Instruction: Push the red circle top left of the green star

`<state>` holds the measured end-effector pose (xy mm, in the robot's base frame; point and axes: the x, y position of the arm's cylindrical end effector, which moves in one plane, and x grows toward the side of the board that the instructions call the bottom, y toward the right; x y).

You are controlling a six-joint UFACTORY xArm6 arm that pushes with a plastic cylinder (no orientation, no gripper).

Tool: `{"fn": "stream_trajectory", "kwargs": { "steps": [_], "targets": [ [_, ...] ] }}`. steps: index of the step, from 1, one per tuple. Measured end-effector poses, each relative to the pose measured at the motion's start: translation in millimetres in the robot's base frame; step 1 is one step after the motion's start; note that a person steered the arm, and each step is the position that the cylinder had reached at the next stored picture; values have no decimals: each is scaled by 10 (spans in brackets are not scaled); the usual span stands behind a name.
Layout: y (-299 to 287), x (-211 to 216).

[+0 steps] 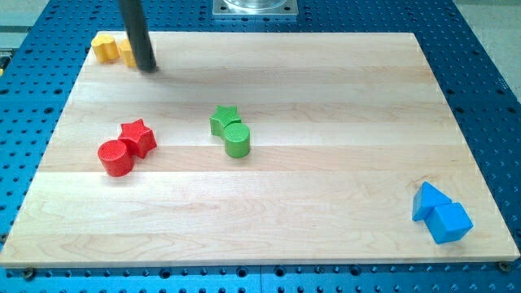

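The red circle lies at the board's left, touching the red star on its upper right. The green star sits near the middle, with the green circle touching its lower right. The red circle is left of and below the green star. My tip stands near the view's top left corner of the board, right beside the yellow blocks and well above the red blocks.
Two yellow blocks sit at the top left corner, partly hidden behind the rod. A blue triangle and blue cube touch at the bottom right. The wooden board lies on a blue perforated table.
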<state>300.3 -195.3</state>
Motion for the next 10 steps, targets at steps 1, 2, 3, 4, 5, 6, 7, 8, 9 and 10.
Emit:
{"fn": "stream_trajectory", "kwargs": {
  "steps": [1,2,3,4,5,6,7,8,9,10],
  "targets": [
    [-248,624],
    [-523,1265],
    [-655,1694],
    [-654,2169],
    [-340,2258],
    [32,2025],
    [271,1823],
    [278,1805],
    [339,1789],
    [836,1655]
  ]
}}
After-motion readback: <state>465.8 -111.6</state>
